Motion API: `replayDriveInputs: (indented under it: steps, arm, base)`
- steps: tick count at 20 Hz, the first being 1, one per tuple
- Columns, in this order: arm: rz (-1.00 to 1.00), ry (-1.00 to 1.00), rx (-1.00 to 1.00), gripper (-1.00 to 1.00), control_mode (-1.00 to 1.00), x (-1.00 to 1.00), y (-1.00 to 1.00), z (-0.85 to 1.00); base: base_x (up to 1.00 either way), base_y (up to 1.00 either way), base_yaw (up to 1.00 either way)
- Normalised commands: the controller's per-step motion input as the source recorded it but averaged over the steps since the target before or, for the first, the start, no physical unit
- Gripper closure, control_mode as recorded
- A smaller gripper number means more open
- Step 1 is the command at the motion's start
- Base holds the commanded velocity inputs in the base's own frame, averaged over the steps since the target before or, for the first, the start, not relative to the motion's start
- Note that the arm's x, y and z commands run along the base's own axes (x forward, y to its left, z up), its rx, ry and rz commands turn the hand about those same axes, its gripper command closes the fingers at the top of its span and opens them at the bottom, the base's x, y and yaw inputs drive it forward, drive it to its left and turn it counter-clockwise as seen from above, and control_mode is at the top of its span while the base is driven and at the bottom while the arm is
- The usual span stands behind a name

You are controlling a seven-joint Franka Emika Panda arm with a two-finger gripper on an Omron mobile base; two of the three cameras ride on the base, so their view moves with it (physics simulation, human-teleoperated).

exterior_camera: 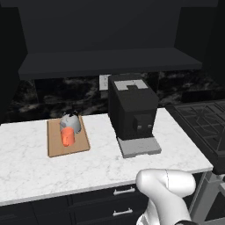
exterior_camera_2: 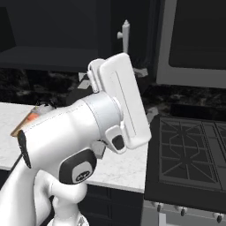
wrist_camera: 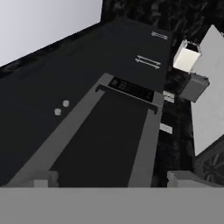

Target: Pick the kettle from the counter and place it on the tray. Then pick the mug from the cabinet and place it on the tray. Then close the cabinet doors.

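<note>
The tan tray [exterior_camera: 56, 147] lies on the left of the white marble counter [exterior_camera: 105, 162]. On it stand the silver-grey kettle [exterior_camera: 71, 122] at the back and the orange mug [exterior_camera: 67, 137] just in front of it, touching or nearly so. Above, the dark cabinet [exterior_camera: 110, 26] stands open, its shelf [exterior_camera: 110, 61] bare. One silver bar handle of the cabinet doors [exterior_camera_2: 126, 36] shows past my hand. My gripper [wrist_camera: 113, 180] is open, fingertips [wrist_camera: 42, 178] far apart with nothing between them, raised high and pointing at a grey-framed dark panel [wrist_camera: 105, 140].
A big black coffee machine [exterior_camera: 132, 110] on a grey base plate sits at the counter's middle right. A black stove [exterior_camera_2: 190, 150] adjoins the counter on the right, with a grey-framed appliance [exterior_camera_2: 194, 39] above it. Dark drawers [exterior_camera: 123, 191] run below.
</note>
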Motion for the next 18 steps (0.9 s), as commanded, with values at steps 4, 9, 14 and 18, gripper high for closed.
replayDriveInputs:
  steps: [4,9,14,18]
  arm:
    - [0.21,0.11,-0.08,-1.0,-1.0,0.34,0.63,0.0]
    - [0.21,0.09,-0.05,-1.0,-1.0,0.44,0.65,-0.01]
    - [0.2,0.09,-0.07,-1.0,-1.0,0.41,0.64,-0.08]
    - [0.18,0.09,-0.1,-1.0,-1.0,0.44,0.68,-0.19]
  base:
    - [0.0,0.0,0.0]
    - [0.0,0.0,0.0]
    - [0.0,0.0,0.0]
    - [0.0,0.0,0.0]
